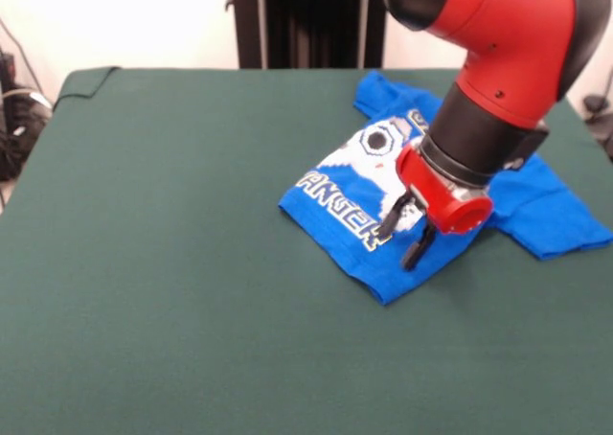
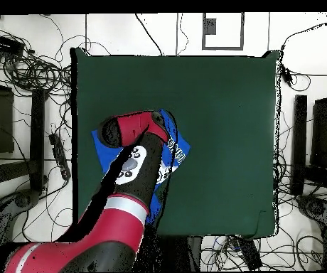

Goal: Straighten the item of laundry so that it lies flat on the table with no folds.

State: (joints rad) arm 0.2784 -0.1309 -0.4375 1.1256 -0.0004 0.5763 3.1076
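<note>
Blue T-shirt (image 1: 350,215) rumpled on green desk (image 1: 172,263), right of centre toward far side in front view, one sleeve spread right, red-black arm (image 1: 498,80) angled over it, gripper (image 1: 405,232) with fingers (image 1: 388,226) released, spread just above lettering

Hidden under my own arm

From overhead my arm (image 2: 134,174) covers most of the T-shirt (image 2: 178,151) and my gripper entirely; in front, my wrist hides the shirt's middle and part of its lettering.
</note>
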